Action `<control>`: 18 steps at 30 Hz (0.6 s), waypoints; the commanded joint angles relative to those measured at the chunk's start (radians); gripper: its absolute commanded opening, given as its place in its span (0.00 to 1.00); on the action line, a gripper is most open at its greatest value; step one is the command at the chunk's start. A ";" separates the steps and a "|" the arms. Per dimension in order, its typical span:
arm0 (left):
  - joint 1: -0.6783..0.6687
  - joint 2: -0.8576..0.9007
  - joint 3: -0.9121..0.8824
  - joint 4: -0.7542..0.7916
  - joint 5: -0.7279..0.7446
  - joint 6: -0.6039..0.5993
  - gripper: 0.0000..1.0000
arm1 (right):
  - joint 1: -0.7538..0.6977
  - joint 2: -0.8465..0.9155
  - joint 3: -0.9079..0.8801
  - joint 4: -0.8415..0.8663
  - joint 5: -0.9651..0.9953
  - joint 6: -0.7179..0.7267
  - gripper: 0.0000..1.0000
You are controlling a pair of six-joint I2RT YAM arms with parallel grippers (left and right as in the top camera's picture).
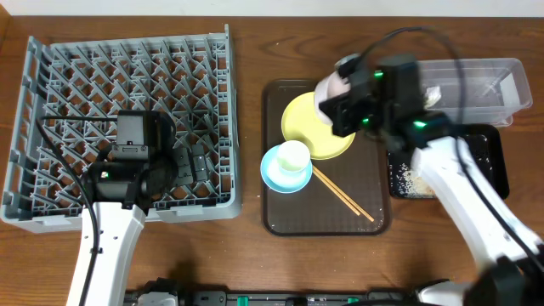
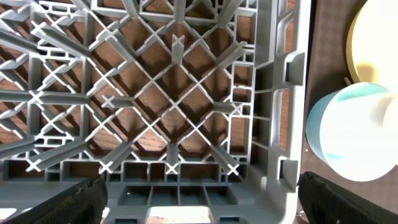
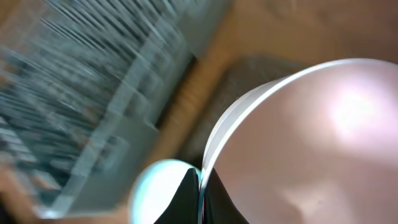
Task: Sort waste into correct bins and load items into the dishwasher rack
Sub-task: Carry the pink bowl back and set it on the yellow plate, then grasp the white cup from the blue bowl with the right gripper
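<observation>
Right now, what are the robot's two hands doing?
Left gripper: open, empty, above the dishwasher rack.
Right gripper: closed on the white bowl, at its rim.

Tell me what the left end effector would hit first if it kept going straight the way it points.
The dishwasher rack: the open left end effector points down at its grey lattice, with nothing visible between. Depth is unclear.

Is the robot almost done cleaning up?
Not yet. The rice lies in the black tray. The right gripper holds the white bowl by its rim. No dishes show in the rack; the plate, blue bowl, cup and chopsticks wait on the brown tray.
</observation>
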 commanded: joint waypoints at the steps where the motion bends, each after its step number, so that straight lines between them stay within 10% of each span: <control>1: -0.003 0.001 0.019 -0.002 -0.002 0.002 0.99 | 0.041 0.091 0.007 -0.003 0.160 -0.114 0.01; 9: -0.003 0.001 0.019 -0.002 -0.002 0.002 1.00 | 0.085 0.280 0.007 0.022 0.166 -0.128 0.03; 18: -0.003 0.001 0.019 -0.003 -0.002 0.002 1.00 | 0.090 0.280 0.044 -0.024 0.175 -0.127 0.34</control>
